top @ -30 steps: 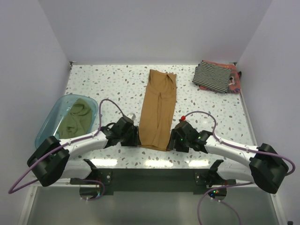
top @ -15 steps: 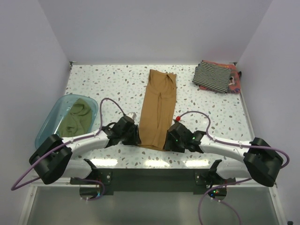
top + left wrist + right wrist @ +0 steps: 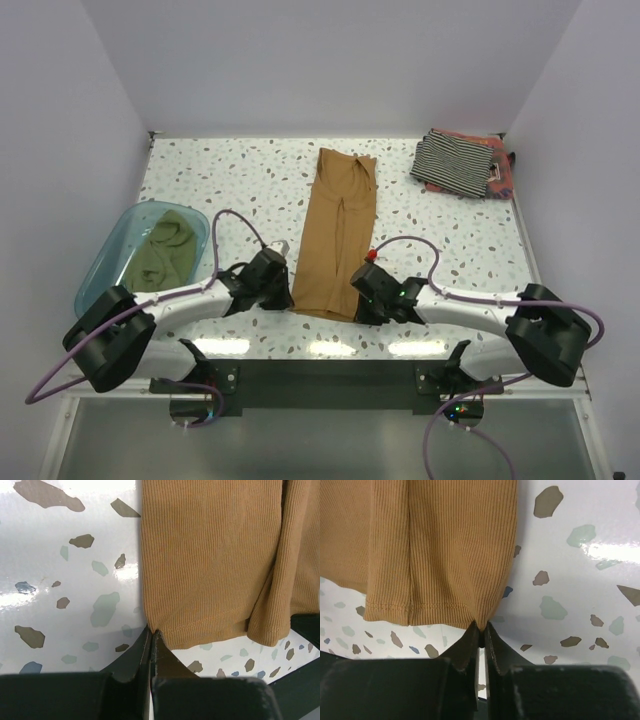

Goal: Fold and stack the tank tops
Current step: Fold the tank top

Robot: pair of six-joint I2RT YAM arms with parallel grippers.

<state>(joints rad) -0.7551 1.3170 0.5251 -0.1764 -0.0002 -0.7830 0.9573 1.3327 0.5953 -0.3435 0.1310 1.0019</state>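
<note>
A tan-brown tank top (image 3: 338,232) lies folded into a long strip down the middle of the table. My left gripper (image 3: 290,297) is shut on its near left hem corner (image 3: 152,628). My right gripper (image 3: 356,303) is shut on the near right hem corner (image 3: 481,624). An olive green tank top (image 3: 162,252) lies crumpled in the teal tub. A black-and-white striped tank top (image 3: 455,162) sits folded at the far right on top of a reddish one (image 3: 502,182).
The translucent teal tub (image 3: 104,262) stands at the left edge of the table. White walls close the table on three sides. Both arms reach inward from the near edge, their cables looping above them.
Both grippers slid inward to the tan top's near hem corners and shut on them. The cloth has not moved.
</note>
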